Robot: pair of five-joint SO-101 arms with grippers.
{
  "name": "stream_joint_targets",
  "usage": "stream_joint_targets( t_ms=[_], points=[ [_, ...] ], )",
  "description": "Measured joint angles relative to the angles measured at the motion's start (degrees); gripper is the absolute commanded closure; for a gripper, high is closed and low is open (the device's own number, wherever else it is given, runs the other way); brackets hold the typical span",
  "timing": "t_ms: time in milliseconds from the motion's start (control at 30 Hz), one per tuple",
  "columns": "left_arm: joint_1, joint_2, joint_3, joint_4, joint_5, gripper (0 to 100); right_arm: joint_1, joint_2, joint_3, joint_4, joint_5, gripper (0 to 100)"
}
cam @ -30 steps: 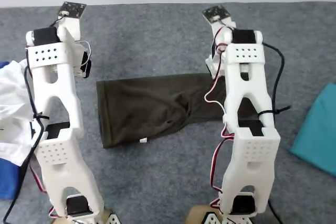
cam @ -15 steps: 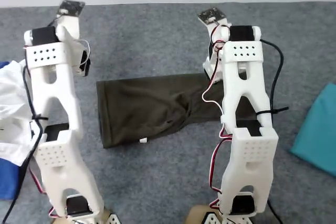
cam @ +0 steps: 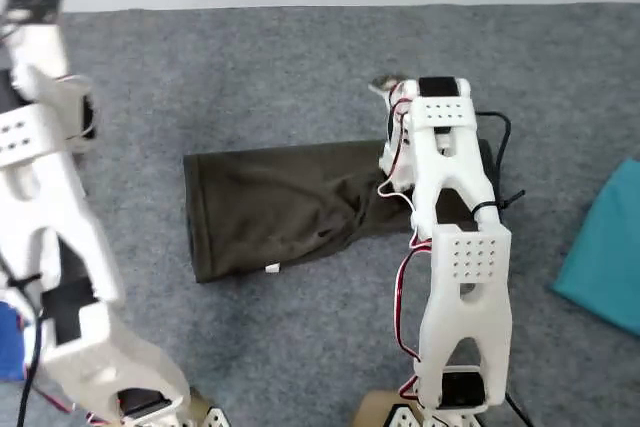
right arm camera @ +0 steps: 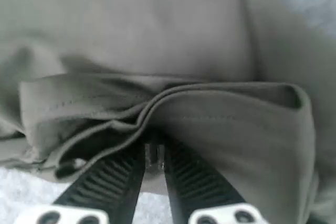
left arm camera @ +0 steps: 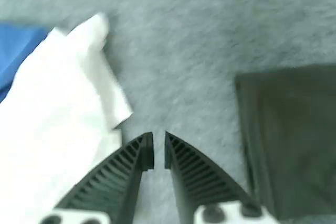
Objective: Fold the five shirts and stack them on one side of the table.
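Note:
A dark olive shirt point(cam: 280, 207) lies partly folded across the middle of the grey table. My right arm point(cam: 450, 177) reaches down over its right end. In the right wrist view my right gripper point(right arm camera: 154, 153) is shut on a rolled fold of the olive shirt point(right arm camera: 173, 103), its tips tucked under the cloth. Over bare table near the left edge, my left gripper point(left arm camera: 159, 153) is shut with nothing in it. It sits between a white shirt point(left arm camera: 52, 124) and the olive shirt's left edge point(left arm camera: 289, 129).
A blue shirt point(left arm camera: 16, 51) lies under the white one at the table's left side. A teal shirt point(cam: 610, 257) lies at the right edge. My left arm point(cam: 40, 167) stands tall along the left side. Bare grey table point(cam: 250, 67) stretches behind the olive shirt.
My left arm has swung out toward the left edge. My right arm has dropped lower onto the olive shirt's right end.

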Motion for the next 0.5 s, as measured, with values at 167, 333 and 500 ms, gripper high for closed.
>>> stream_joint_targets(
  t_ms=[167,333,500],
  points=[
    [-3.3,-9.4,10.1,0.1,-4.0,95,0.5,0.1,-0.3,2.9,-0.1,98.4],
    [-3.7,-15.7,15.1,0.1,-4.9,96,0.5,-2.0,-0.3,3.0,-0.1,98.4],
    [-7.4,-18.5,15.6,0.2,-5.1,96,-2.3,-9.5,-0.3,3.0,-0.1,98.3]
  ],
)
